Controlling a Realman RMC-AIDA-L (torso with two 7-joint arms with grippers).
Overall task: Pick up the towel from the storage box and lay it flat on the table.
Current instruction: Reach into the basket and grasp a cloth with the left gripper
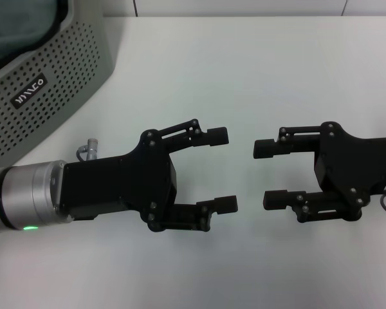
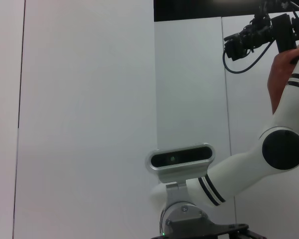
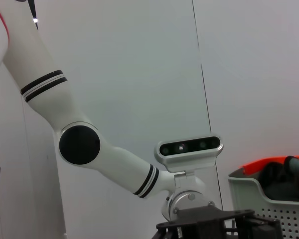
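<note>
Left gripper (image 1: 222, 170): jaws spread, nothing between them, hovering well above the worktop (image 1: 257, 71), tips facing the right gripper's.
Right gripper (image 1: 268, 174): jaws spread, nothing between them, tip to tip with the left gripper across a narrow gap.
Towel (image 1: 16, 26): dark green cloth inside the storage box (image 1: 51, 77), well behind the left jaws and off to their outer side; only a corner shows, so its folds and edges cannot be read.

Risks, as judged:
- The opposed tips are near each other; any forward move by either arm could knock them together.
- The left arm must back away and swing over the box wall; a low path could strike the perforated rim.
- A pinch taken blind might catch only one layer, or bunch the cloth.

Room: bare white worktop lies beyond and beneath both sets of jaws, enough for spreading. The box crowds the left arm's outer side.
</note>
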